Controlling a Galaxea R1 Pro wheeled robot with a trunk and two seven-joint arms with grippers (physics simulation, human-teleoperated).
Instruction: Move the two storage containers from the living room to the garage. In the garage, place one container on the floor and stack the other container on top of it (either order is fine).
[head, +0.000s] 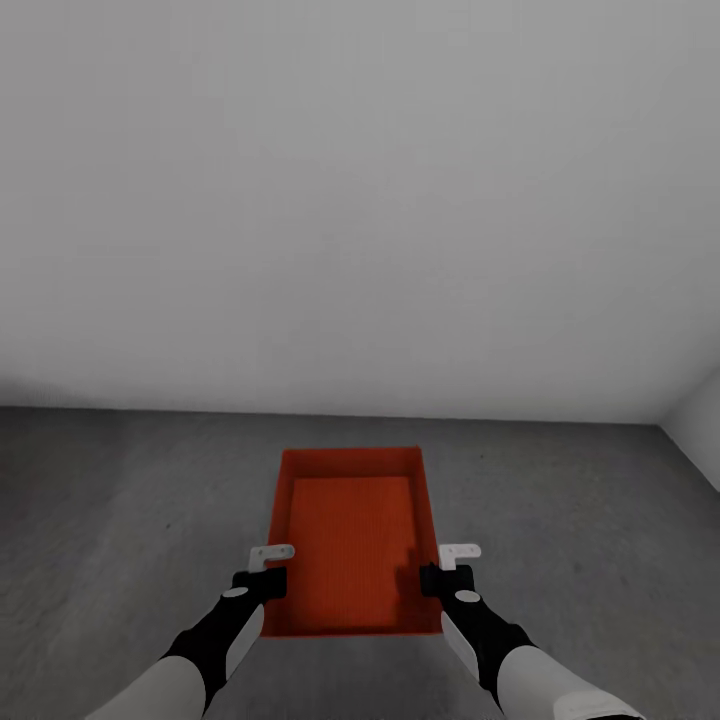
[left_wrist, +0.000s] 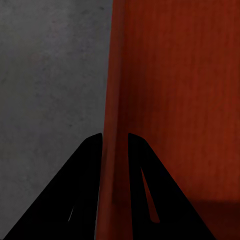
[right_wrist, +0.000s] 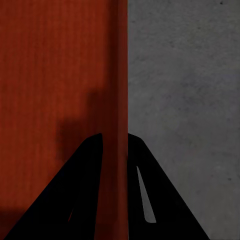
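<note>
One orange-red lidless plastic storage container (head: 352, 540) is held level above the mottled grey concrete floor (head: 120, 500), near the plain white wall (head: 360, 200). The left gripper (head: 262, 570) and the right gripper (head: 448, 568) each pinch a long side wall. Judging by this, setting down remains, and no stack is seen yet.

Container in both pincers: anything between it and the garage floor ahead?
Nothing visible. The container is clamped at its side walls by the left pincer and right pincer; the grey floor up to the wall looks bare.
</note>
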